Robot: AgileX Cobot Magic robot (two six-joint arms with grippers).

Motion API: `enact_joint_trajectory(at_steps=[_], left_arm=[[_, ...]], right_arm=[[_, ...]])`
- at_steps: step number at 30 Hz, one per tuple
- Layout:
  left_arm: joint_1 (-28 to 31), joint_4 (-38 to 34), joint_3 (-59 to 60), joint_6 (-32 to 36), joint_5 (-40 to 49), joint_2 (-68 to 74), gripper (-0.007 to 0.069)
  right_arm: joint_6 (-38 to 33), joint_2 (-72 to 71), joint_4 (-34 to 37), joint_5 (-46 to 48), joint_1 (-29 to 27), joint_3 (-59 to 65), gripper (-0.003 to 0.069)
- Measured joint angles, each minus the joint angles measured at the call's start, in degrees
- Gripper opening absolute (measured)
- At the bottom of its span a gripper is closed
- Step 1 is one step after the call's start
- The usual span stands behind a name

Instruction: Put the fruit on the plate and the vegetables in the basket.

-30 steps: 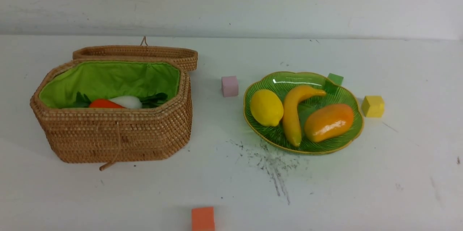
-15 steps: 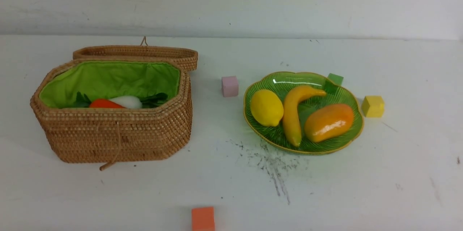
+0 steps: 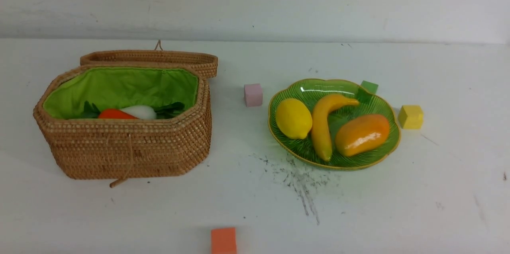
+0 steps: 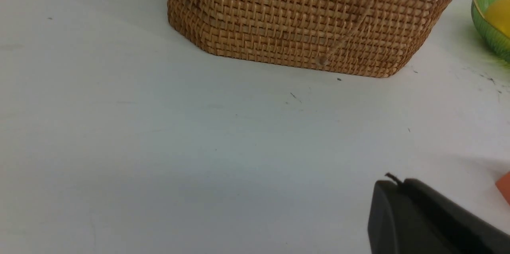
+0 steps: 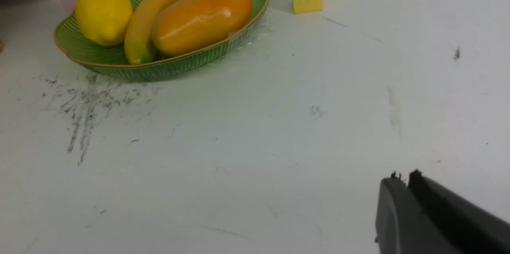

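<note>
Nothing moved: three fruits (image 3: 320, 124) on plate (image 3: 392, 142).

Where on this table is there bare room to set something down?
Widest: the bare white tabletop nearer than the small yellow cube. Also between the brown woven wicker basket and ribbed green plate, nearer than the small pink cube. The plate is crowded with fruit.

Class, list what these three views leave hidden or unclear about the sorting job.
1. Gourd: not seen; in the front view the basket front wall hides the floor, showing only carrot and radish tops.
2. Green cube: partly behind the plate rim.
3. Orange cube: cut by the bottom edge.
4. Left gripper, right gripper: fingertips only, cropped by wrist view edges.
</note>
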Motion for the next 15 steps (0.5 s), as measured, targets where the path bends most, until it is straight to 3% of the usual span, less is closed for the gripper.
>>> enact_joint_trajectory(at_steps=[15], left_arm=[[0.0,-0.1,0.0,0.0,0.0,0.0,-0.0013]], right_arm=[[0.0,0.0,0.0,0.0,0.0,0.0,0.0057]])
